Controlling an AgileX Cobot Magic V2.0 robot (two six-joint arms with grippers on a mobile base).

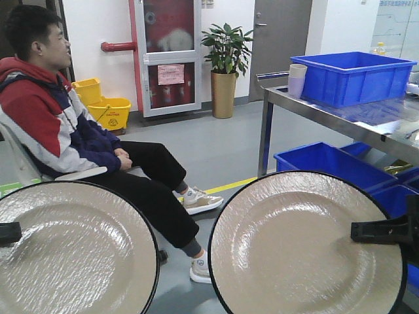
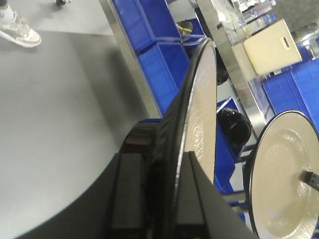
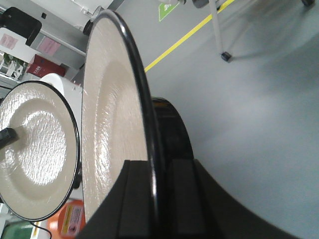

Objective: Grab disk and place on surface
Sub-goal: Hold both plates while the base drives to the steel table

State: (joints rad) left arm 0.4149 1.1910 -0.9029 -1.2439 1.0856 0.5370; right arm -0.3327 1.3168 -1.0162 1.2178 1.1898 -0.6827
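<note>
left gripper [image 2: 167, 194] clamping left disk [image 1: 65, 255], right gripper [image 3: 155, 194] clamping right disk [image 1: 294, 248], both upright, facing camera

Two round plates, held up in air.

One, left disk [image 1: 72, 252]: cream inside, thin black rim, shiny, fine scratchy lines all over. Stands up on edge, hollow side toward robot. Rim pinched tight between black fingers of left claw [image 2: 162, 199]. Most of plate sticks out past claw tips.

Other, right disk [image 1: 301, 248]: same cream, same black rim. Also up on edge, hollow side toward robot. Rim squeezed in right claw [image 3: 158, 199], plate reaching out beyond claw.

Disks side by side, gap between, not touching.
</note>
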